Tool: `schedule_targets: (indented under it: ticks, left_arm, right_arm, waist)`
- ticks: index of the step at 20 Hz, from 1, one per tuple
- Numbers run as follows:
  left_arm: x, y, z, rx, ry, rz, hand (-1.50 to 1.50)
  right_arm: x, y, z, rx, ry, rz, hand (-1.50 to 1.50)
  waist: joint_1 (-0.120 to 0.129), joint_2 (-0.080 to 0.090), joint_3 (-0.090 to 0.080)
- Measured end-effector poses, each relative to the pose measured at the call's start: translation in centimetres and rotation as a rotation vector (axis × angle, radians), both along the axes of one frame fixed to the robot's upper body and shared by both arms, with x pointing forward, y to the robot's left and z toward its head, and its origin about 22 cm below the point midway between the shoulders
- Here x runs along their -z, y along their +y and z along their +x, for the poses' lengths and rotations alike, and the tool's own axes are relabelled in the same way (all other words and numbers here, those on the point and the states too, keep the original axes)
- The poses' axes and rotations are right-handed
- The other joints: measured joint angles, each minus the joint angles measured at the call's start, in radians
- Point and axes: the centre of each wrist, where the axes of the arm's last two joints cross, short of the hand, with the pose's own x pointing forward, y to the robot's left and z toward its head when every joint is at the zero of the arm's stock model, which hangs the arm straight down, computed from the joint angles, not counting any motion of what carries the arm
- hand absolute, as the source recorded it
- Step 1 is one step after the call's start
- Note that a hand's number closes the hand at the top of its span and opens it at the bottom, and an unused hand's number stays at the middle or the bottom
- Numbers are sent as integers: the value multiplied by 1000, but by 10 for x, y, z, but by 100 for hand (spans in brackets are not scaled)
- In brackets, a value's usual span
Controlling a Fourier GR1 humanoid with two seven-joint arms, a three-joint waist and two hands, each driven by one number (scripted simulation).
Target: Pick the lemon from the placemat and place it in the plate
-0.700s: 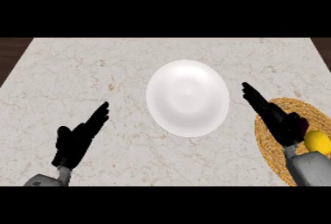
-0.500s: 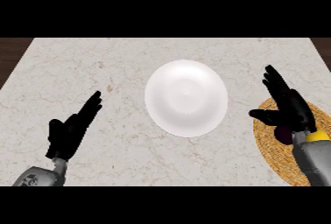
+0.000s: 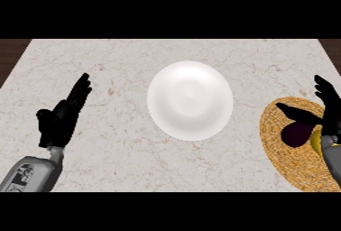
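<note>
A white oval plate point(image 3: 191, 100) lies in the middle of the marble counter. At the right edge a round woven placemat point(image 3: 288, 158) holds the yellow lemon point(image 3: 315, 139), of which only a sliver shows beside my right wrist. My right hand point(image 3: 329, 113) hovers over the mat, open, with straight fingers pointing up and the thumb spread to the left. A dark purple fruit lies on the mat just left of the lemon. At the view's left my left hand point(image 3: 61, 120) rests open, fingers up, well apart from the plate.
The light marble counter point(image 3: 120, 153) spreads around the plate. Dark wood floor point(image 3: 10, 54) shows beyond its far left and far right corners. The placemat runs past the view's right edge.
My right hand has moved right, further over the placemat, and now covers most of the lemon. The left hand has drifted slightly left.
</note>
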Motion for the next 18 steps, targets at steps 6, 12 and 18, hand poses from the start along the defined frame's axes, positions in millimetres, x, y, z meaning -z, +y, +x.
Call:
schedule_targets:
  ticks: [6,12,18]
  left_arm:
    - [-3,1,10,-22,-8,12,0]
    - [1,-1,8,-40,-3,15,0]
    - [3,-2,9,-48,-9,18,0]
  right_arm:
    - [21,30,-6,119,11,-156,-150]
    - [-25,20,-15,172,23,-326,-150]
    - [-74,15,-17,169,317,-374,-150]
  waist:
    - [-5,-7,4]
    - [-17,-13,3]
    - [-21,-16,0]
